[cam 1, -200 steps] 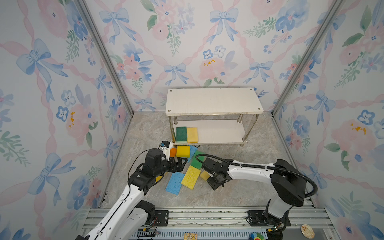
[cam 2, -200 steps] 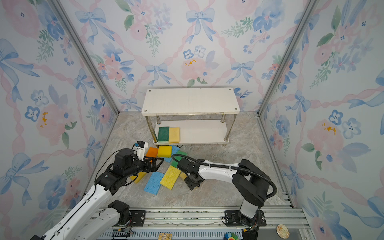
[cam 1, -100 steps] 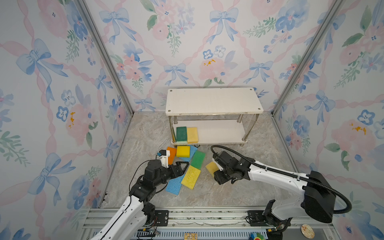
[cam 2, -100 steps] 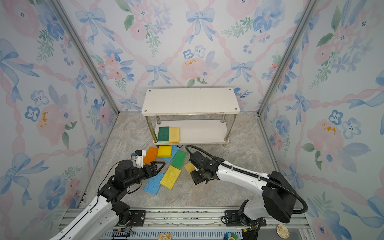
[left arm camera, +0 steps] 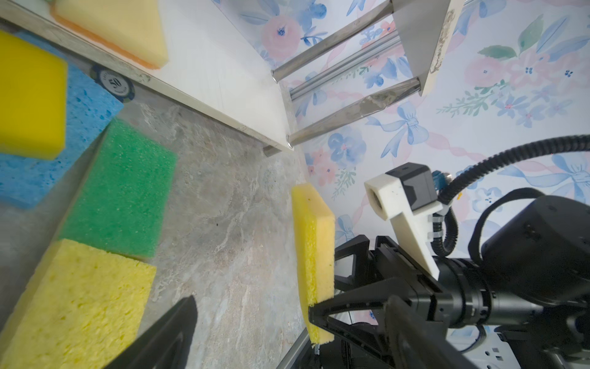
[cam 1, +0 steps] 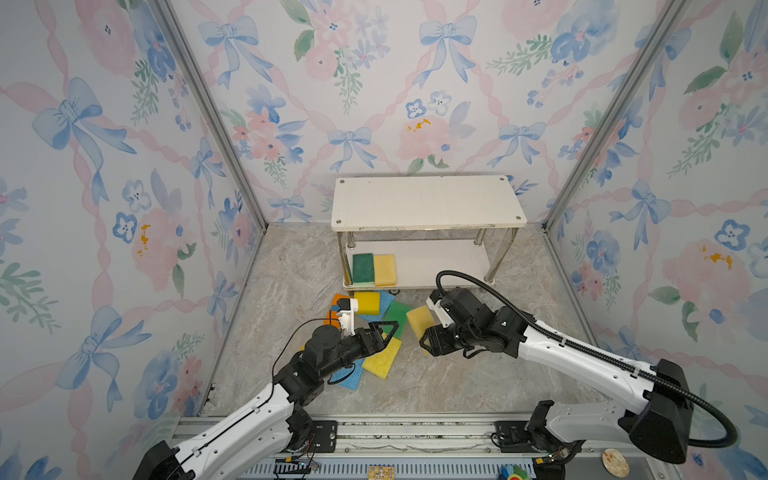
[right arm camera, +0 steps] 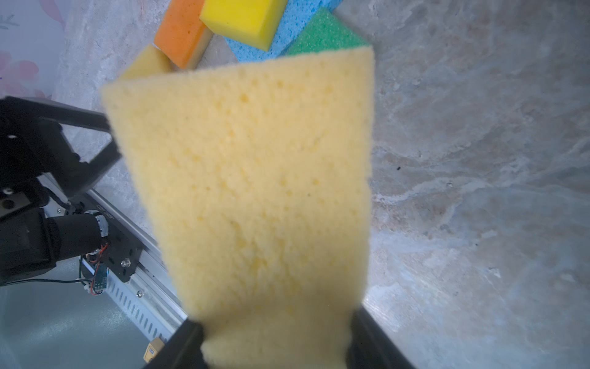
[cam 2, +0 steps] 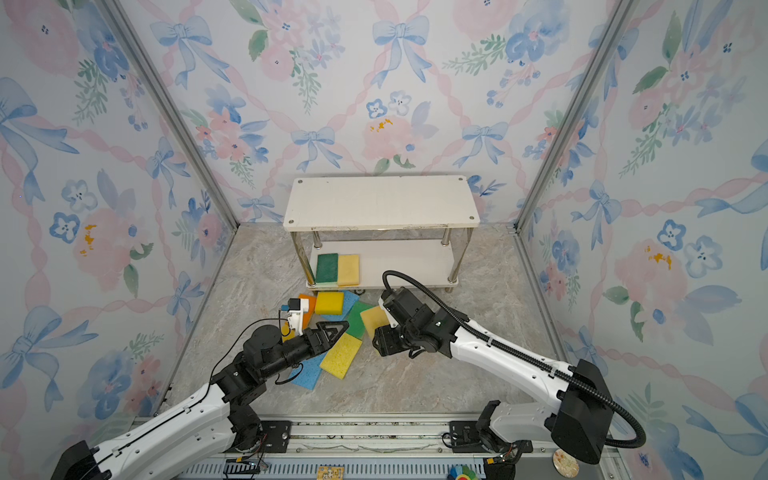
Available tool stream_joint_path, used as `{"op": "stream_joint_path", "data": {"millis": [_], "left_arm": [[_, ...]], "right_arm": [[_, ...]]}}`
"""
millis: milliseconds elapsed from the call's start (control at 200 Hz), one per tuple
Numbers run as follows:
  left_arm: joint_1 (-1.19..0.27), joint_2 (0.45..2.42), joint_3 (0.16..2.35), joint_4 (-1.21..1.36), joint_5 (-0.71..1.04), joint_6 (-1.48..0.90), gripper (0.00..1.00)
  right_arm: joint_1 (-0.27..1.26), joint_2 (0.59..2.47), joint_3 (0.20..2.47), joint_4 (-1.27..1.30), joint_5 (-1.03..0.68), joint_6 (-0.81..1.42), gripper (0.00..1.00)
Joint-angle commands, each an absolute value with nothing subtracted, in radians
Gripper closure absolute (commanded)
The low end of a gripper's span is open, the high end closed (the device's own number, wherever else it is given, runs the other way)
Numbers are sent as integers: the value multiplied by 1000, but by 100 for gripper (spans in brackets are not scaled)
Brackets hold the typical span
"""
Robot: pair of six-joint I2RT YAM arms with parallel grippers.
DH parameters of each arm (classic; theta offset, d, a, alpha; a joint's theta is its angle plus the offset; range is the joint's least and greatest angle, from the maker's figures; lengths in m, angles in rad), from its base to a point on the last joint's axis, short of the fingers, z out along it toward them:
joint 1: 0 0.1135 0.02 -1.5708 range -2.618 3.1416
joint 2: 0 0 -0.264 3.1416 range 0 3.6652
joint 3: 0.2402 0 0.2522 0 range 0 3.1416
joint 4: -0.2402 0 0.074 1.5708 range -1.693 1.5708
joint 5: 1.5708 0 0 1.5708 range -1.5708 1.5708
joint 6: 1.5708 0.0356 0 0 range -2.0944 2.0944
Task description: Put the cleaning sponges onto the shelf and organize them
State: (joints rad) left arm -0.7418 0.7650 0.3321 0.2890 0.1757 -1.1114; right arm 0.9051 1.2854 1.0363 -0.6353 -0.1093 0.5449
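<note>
Gripping pale yellow sponge point(right arm camera: 255, 179): right gripper point(cam 1: 424, 337) jaws, above counter point(cam 1: 415, 390). Left gripper point(cam 1: 384, 336) jaws wide open over loose sponges point(cam 1: 380, 358). Shelf point(cam 1: 428, 203), lower board: dark green sponge point(cam 1: 363, 268), tan-yellow sponge point(cam 1: 384, 269), side by side.

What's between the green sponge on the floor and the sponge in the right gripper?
Only bare floor, shown in the left wrist view between the green sponge and the held sponge.
</note>
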Motion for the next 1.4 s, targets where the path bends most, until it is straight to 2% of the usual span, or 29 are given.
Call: {"op": "stream_joint_path", "data": {"millis": [0, 300, 580, 710, 840, 965, 1045, 1110, 1255, 1390], "left_arm": [[-794, 828, 399, 360, 113, -1080, 7], [-841, 958, 478, 383, 94, -1048, 16], [-844, 973, 474, 400, 94, -1054, 48], [-844, 973, 470, 400, 92, -1056, 75], [-844, 971, 470, 401, 93, -1056, 90], [-844, 968, 468, 400, 98, -1057, 93], [-844, 966, 467, 401, 98, -1059, 95], [-844, 961, 464, 401, 98, -1055, 95], [-762, 925, 459, 385, 208, -1004, 95], [-592, 907, 457, 386, 501, -988, 95]], "right_arm": [[930, 1271, 1088, -665, -124, 565, 39], [985, 1281, 1127, -673, -111, 560, 39], [1002, 1284, 1135, -678, -107, 557, 39], [1006, 1289, 1138, -683, -105, 554, 40], [1008, 1285, 1138, -683, -101, 555, 39], [1007, 1285, 1140, -684, -93, 556, 31], [1006, 1285, 1140, -685, -94, 556, 17], [1006, 1281, 1145, -692, -91, 554, 0], [971, 1224, 1143, -683, -126, 556, 3], [863, 1129, 1058, -560, -324, 610, 3]]}}
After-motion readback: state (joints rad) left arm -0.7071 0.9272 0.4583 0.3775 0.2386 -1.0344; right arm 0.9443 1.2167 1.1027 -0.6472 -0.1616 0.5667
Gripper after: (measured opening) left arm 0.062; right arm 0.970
